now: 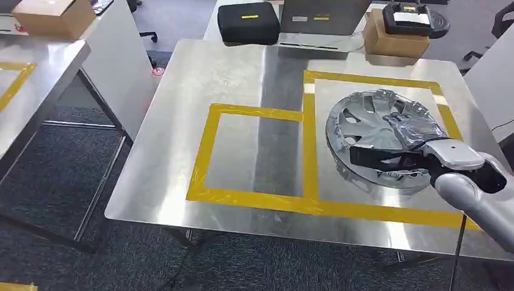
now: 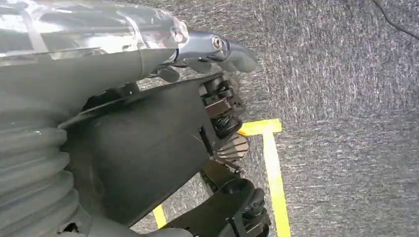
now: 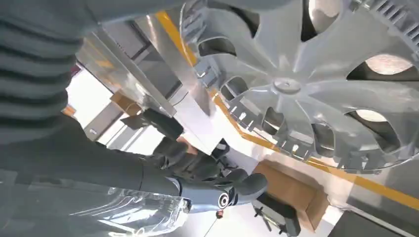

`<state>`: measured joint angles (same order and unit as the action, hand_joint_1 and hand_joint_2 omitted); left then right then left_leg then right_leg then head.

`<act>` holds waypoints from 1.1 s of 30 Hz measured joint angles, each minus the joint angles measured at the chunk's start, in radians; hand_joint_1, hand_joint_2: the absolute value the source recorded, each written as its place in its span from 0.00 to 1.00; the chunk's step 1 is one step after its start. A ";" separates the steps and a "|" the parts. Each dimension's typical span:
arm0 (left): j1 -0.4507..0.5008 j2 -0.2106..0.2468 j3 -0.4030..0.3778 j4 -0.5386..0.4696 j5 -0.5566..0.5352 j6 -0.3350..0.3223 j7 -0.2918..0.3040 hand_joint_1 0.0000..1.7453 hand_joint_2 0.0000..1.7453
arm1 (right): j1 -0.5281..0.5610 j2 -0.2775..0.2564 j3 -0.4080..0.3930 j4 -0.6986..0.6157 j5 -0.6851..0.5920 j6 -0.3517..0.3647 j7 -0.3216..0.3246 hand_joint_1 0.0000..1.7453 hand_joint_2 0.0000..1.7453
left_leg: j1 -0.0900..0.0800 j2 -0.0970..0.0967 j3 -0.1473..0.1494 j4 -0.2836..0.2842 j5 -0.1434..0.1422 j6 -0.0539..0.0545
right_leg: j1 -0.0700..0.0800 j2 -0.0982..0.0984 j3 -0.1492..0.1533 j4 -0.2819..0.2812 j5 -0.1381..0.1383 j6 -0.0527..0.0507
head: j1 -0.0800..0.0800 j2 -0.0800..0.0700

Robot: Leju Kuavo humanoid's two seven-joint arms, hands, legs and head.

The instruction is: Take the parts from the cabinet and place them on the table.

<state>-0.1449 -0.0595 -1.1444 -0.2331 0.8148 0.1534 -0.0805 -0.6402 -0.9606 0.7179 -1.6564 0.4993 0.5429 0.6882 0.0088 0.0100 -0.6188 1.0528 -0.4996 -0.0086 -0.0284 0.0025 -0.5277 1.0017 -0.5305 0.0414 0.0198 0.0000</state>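
A silver wheel cover (image 1: pixel 370 130) lies on the steel table (image 1: pixel 212 79), inside the right-hand yellow tape rectangle (image 1: pixel 370 79). My right hand (image 1: pixel 394 151) reaches over its near side, dark fingers stretched along the rim. In the right wrist view the wheel cover (image 3: pixel 316 84) sits just beyond my right hand (image 3: pixel 197 168), whose thumb and fingers are spread with nothing between them. My left hand (image 2: pixel 197 128) hangs over grey carpet and holds nothing, its fingers apart.
A second, smaller yellow tape rectangle (image 1: pixel 254 151) marks the table's middle. At the far edge stand a black case (image 1: pixel 248 23), a grey case (image 1: pixel 321 15) and a cardboard box (image 1: pixel 391 37) with a black device on top. Another table (image 1: pixel 24 91) stands at left.
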 joint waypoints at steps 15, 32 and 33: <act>0.001 0.001 0.000 0.000 0.022 0.001 0.001 0.00 0.00 | 0.017 -0.006 0.002 -0.008 -0.172 -0.412 -0.074 0.00 0.00 | 0.000 -0.006 0.000 0.000 0.001 0.001 | 0.000 -0.003 0.002 0.000 0.000 0.000 | 0.000 0.000; 0.014 0.014 0.002 0.008 0.074 0.035 -0.020 0.00 0.00 | 0.431 0.314 -0.310 -0.531 -0.628 -0.923 -0.845 0.00 0.00 | 0.002 -0.004 0.006 -0.002 0.000 0.001 | 0.001 -0.008 0.007 0.000 -0.003 0.001 | -0.003 0.000; 0.014 0.015 0.002 0.009 0.077 0.035 -0.020 0.00 0.00 | 0.452 0.333 -0.307 -0.553 -0.628 -0.919 -0.868 0.00 0.00 | 0.003 -0.004 0.007 -0.002 0.000 0.001 | 0.001 -0.008 0.008 0.000 -0.004 0.000 | -0.003 0.000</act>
<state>-0.1311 -0.0446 -1.1429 -0.2239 0.8915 0.1885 -0.1003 -0.1886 -0.6278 0.4105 -2.2096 -0.1286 -0.3765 -0.1798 0.0113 0.0061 -0.6122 1.0506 -0.5000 -0.0079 -0.0279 -0.0051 -0.5201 1.0016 -0.5342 0.0417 0.0168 0.0000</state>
